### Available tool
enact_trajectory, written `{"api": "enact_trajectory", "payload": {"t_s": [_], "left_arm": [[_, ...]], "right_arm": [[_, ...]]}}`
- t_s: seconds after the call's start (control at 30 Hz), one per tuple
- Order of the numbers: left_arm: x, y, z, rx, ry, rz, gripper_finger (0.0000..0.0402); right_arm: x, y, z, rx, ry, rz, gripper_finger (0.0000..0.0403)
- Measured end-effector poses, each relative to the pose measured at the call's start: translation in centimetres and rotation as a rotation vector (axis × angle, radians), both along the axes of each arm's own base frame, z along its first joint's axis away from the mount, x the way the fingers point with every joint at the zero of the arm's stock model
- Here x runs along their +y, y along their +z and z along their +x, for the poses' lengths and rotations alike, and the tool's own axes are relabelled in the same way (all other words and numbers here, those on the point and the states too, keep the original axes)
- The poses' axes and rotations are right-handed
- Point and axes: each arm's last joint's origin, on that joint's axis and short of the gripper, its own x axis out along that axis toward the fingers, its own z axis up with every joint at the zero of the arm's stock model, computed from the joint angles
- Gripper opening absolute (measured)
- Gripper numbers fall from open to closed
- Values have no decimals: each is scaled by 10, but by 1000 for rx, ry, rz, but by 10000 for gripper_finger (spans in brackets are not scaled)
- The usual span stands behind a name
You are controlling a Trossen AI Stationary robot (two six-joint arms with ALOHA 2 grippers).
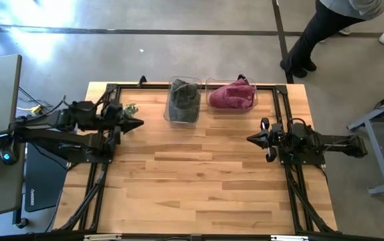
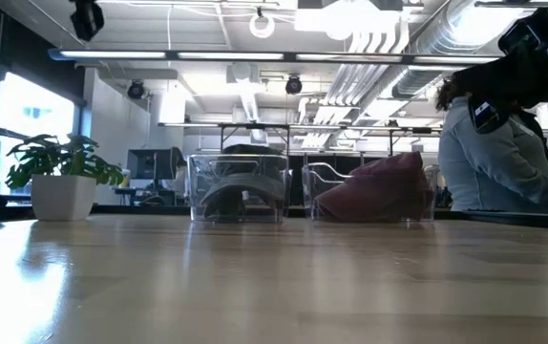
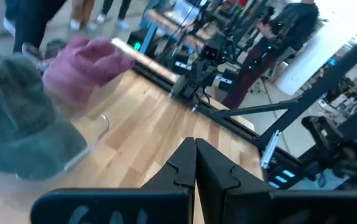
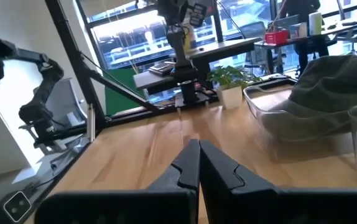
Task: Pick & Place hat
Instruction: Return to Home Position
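Left gripper hangs over the left side of the table, close to a small potted plant, its fingers pressed together on nothing. Opposite, the right gripper hangs over the right side, fingers likewise pressed together and empty. At the far edge two clear bins stand side by side: the dark green cap lies in the left bin, the red cap in the right bin. A person stands beyond the far right corner.

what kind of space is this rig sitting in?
Likely an open-plan robotics lab or workshop: exposed ceiling ducts, concrete floor, and a person standing beside the wooden table.
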Motion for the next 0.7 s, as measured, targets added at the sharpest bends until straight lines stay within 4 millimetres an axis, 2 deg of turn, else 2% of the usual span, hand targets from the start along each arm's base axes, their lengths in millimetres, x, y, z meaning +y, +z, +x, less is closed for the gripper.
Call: {"api": "enact_trajectory", "payload": {"t_s": [0.27, 0.4, 0.6, 0.7], "left_arm": [[-2, -54, 11, -90, -87, 210, 0], [-3, -72, 19, -175, -129, 297, 0], [-2, -97, 21, -13, -119, 290, 1], [-2, -103, 20, 44, -116, 248, 1]], "right_arm": [[0, 0, 0, 0, 3, 0, 0], [0, 0, 0, 0, 3, 0, 1], [0, 0, 0, 0, 3, 0, 1], [0, 0, 0, 0, 4, 0, 1]]}}
